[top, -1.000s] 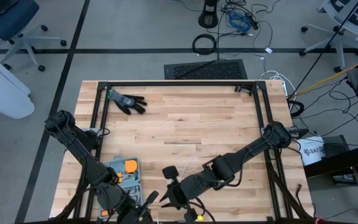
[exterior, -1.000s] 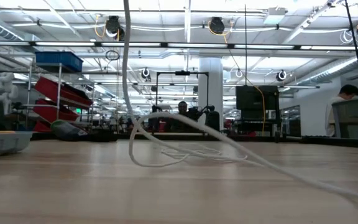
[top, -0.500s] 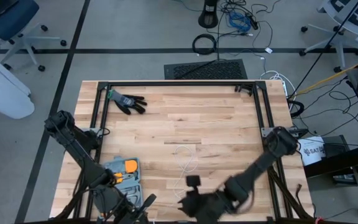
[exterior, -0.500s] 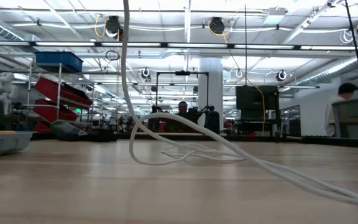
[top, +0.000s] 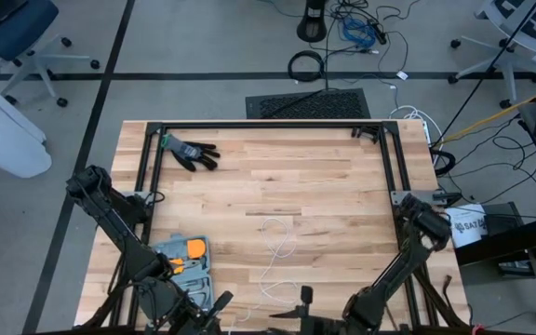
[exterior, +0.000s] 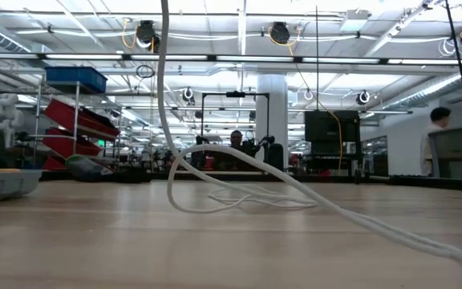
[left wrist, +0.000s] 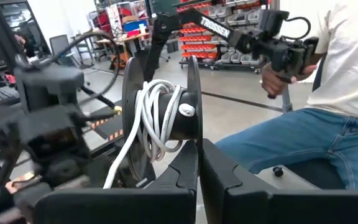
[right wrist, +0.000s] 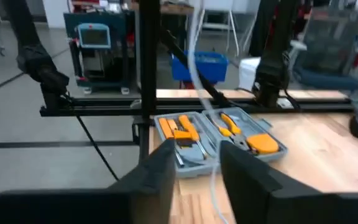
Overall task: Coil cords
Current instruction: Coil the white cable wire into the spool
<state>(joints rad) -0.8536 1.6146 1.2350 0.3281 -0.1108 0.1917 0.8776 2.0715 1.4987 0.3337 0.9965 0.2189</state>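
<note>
White string-fine cord [left wrist: 157, 121] sits wound on a black spool we pinch in our closed left gripper [left wrist: 199, 163]; farther out it trails in loose loops [top: 280, 244] over the table's middle. Our right gripper [right wrist: 194, 163], jaws parted and empty, has pulled back to the near edge.

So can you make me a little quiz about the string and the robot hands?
1. True or false: some white cord is already wound on the black spool that the left gripper holds.
2. What lies beside the tool case on the table? A) loose cord B) a cup C) a book
3. Fill in: the black ____ sits near the table's far left corner.

Key: 1 true; 2 A, the loose cord; 3 glove.
</note>
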